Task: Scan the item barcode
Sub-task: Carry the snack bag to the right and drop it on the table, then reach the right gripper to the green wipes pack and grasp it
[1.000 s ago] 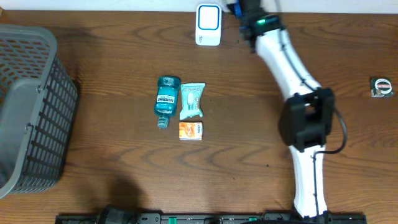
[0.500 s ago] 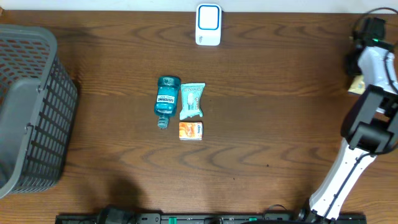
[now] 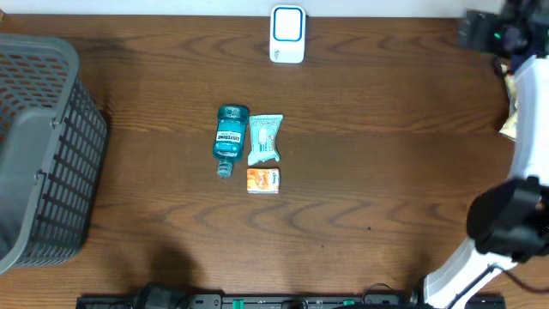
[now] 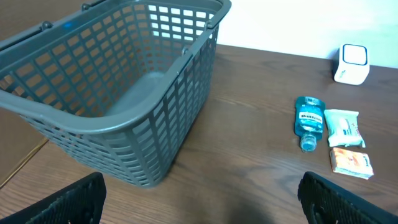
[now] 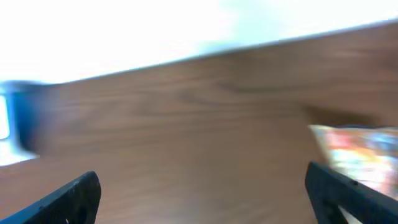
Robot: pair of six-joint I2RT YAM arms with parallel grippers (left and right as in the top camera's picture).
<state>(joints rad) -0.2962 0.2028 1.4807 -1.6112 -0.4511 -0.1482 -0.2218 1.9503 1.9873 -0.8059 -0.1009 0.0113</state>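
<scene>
Since 1 s ago the right arm (image 3: pixel 506 219) has swung from beside the scanner (image 3: pixel 287 34) at top centre to the far right corner of the table (image 3: pixel 369 172). Fingers of the right gripper (image 5: pixel 205 196) stand wide apart, nothing btwn them. The colourful packet (image 5: pixel 357 155), blurred in the wrist view, lies near the right edge, clear of the fingers. The left gripper (image 4: pixel 202 199) is also spread & empty, by the basket (image 4: pixel 118 93). Mouthwash bottle (image 3: pixel 230 137), wipes pack (image 3: pixel 264 139) & orange pack (image 3: pixel 263 179) lie close together mid-table.

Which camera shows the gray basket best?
The left wrist camera: the basket sits nearly whole, its inside and grid walls clear. The overhead camera cuts it off at the left edge. The right wrist camera misses it.
</scene>
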